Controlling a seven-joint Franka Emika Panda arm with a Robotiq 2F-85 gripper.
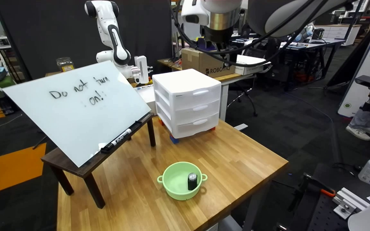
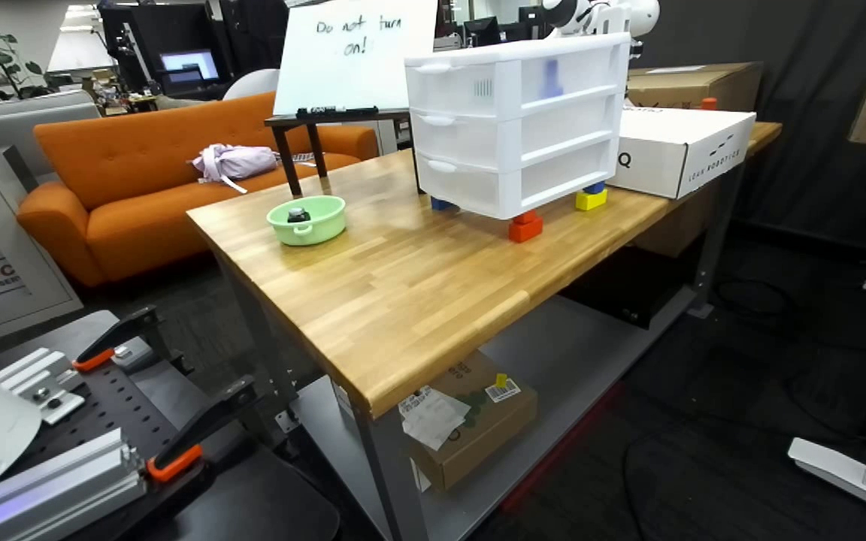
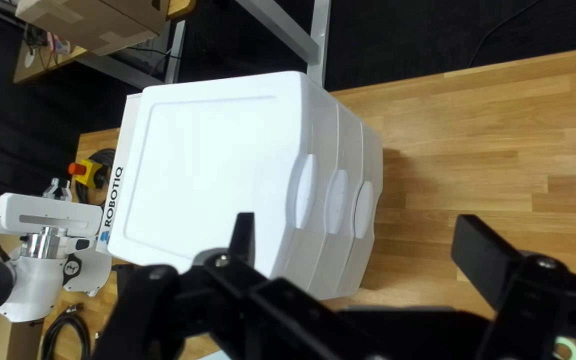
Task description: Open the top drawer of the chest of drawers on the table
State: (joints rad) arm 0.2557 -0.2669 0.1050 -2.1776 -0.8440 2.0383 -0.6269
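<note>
Low in the wrist view, your tool (image 3: 355,230) is spread, empty; the top drawer (image 3: 323,132) looks closed; opening is left.

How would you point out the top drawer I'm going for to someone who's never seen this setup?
On the wooden table, beyond the green bowl in an exterior view, stands the white chest of drawers, three levels high. The top drawer alone sits directly under the flat white top; the two lower drawers each have another drawer above.
</note>
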